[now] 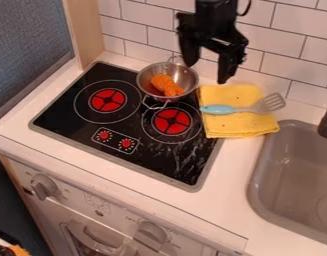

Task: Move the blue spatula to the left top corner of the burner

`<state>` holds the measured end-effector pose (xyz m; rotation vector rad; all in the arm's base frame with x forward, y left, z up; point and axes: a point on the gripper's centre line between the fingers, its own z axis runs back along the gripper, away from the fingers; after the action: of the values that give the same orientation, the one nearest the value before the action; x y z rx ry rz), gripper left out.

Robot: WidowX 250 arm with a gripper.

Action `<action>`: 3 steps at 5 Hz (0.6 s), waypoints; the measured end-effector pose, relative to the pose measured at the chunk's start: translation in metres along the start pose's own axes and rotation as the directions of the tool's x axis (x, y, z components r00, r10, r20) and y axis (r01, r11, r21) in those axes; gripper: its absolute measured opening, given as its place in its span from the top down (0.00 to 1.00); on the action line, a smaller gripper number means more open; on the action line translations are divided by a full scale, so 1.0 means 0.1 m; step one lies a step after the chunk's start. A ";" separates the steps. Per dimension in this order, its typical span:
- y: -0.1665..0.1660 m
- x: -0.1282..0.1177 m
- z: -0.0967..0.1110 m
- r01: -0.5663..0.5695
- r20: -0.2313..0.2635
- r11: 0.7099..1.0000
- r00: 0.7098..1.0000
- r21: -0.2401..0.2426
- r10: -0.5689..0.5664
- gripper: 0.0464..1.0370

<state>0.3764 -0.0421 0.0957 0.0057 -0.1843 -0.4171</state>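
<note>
One blue-handled spatula point(268, 104) lies on yellow cloth point(229, 127), handle point(218, 109) at 9 o'clk, prob. for easy grabbing, w/ gripper point(206, 73) released & empty at 11 o'clk.

Blue-handled spatula point(222, 109) on yellow cloth point(234, 125)

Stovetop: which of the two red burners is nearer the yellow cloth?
In the picture, the right-hand burner, beside the cloth; the left-hand burner sits across the stovetop.
</note>
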 end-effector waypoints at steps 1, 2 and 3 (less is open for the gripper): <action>-0.04 0.02 -0.15 0.179 -0.032 0.984 0.983 -0.025 -0.180 0.04; -0.05 0.08 -0.27 0.287 -0.056 0.955 0.955 -0.067 -0.291 0.04; -0.08 0.11 -0.34 0.382 -0.072 0.918 0.918 -0.102 -0.390 0.04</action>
<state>0.3894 -0.0549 0.0639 -0.0244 -0.0734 -0.8195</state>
